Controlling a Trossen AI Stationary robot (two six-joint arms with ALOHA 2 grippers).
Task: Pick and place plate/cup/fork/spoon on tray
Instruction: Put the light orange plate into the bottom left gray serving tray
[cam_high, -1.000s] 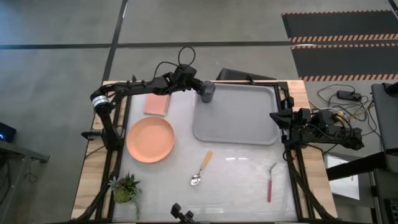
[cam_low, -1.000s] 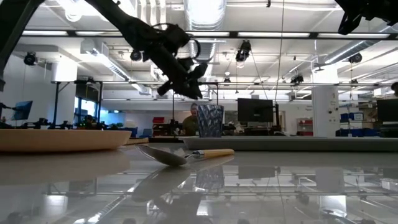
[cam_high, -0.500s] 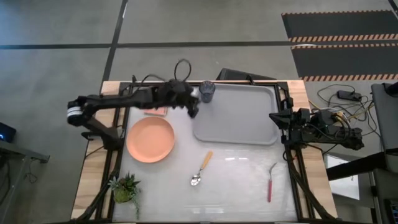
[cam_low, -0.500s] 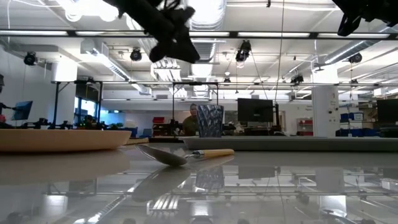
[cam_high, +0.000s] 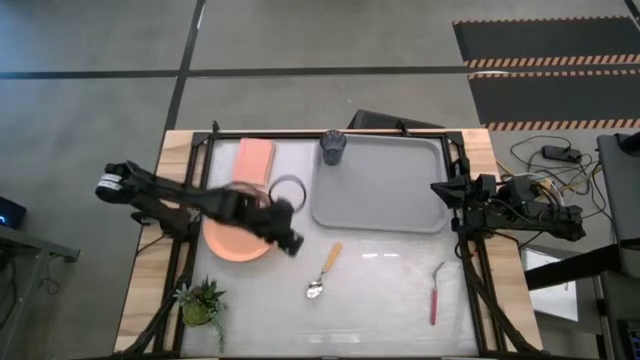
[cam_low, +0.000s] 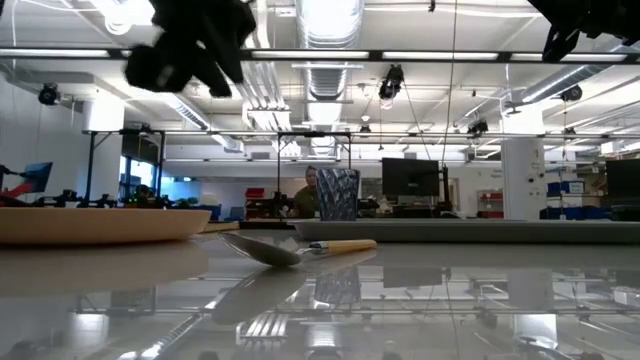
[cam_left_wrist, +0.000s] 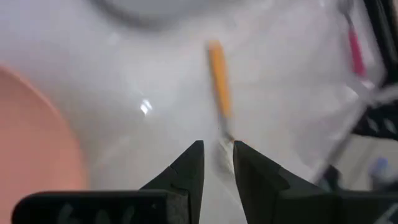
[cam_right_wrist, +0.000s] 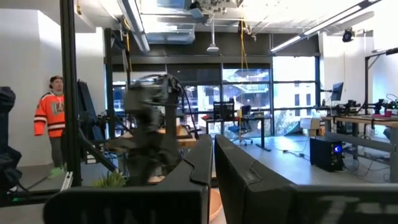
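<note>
The salmon plate (cam_high: 232, 232) lies on the table's left half, partly under my left arm. My left gripper (cam_high: 292, 245) hovers by the plate's right rim, pointing slantwise down at the table, its fingers (cam_left_wrist: 217, 155) a narrow gap apart with nothing between them. Just beyond it lies the spoon (cam_high: 323, 270), its orange handle (cam_left_wrist: 217, 74) toward the tray. The dark cup (cam_high: 333, 147) stands upright at the far left corner of the grey tray (cam_high: 385, 190). The fork (cam_high: 436, 292) lies near the front right. My right gripper (cam_right_wrist: 213, 149) waits shut at the table's right edge.
A pink rectangular pad (cam_high: 253, 160) lies at the far left beside the tray. A small potted plant (cam_high: 203, 303) stands at the near left corner. Bare white table lies between the spoon and the fork. A person in an orange jersey (cam_right_wrist: 57, 118) stands in the room beyond.
My left gripper has swung away from the cup at the tray's far left corner, toward the near edge and past the plate's right rim, tipping downward and rolling as it went. The cup stays upright where it was. The right arm has kept still.
</note>
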